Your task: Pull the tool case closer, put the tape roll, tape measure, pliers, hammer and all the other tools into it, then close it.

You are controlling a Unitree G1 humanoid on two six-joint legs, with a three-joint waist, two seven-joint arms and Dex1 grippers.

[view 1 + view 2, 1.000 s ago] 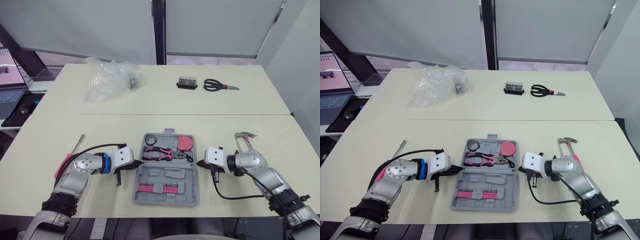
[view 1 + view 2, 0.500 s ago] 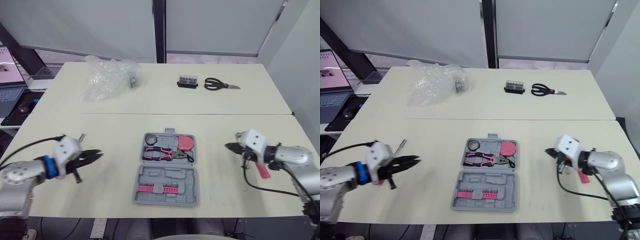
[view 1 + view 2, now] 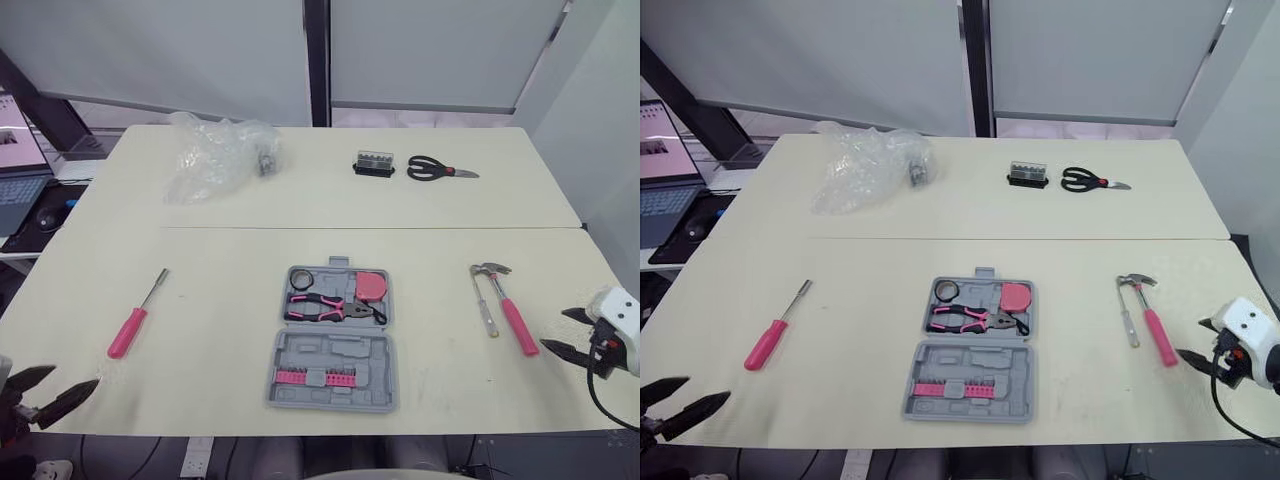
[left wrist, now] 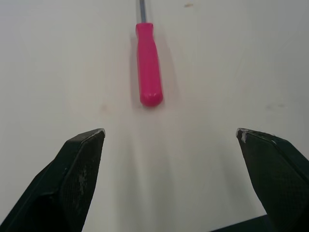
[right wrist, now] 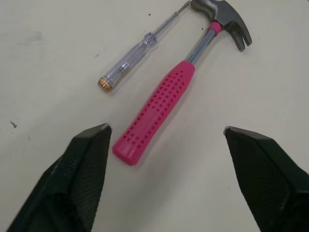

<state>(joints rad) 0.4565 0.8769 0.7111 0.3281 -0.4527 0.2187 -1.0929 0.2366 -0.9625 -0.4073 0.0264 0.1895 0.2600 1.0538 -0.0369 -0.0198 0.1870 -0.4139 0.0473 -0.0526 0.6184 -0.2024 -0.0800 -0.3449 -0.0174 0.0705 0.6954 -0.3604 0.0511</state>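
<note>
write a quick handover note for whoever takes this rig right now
Left claw: open, empty, facing the pink-handled screwdriver on the table.
Right claw: open, empty, facing the hammer and clear tester screwdriver, which lie side by side.
Tool case lies open at the near middle; pliers, tape roll and tape measure are inside.
Left: load hammer and both screwdrivers, perhaps the far scissors, then close the case.
</note>
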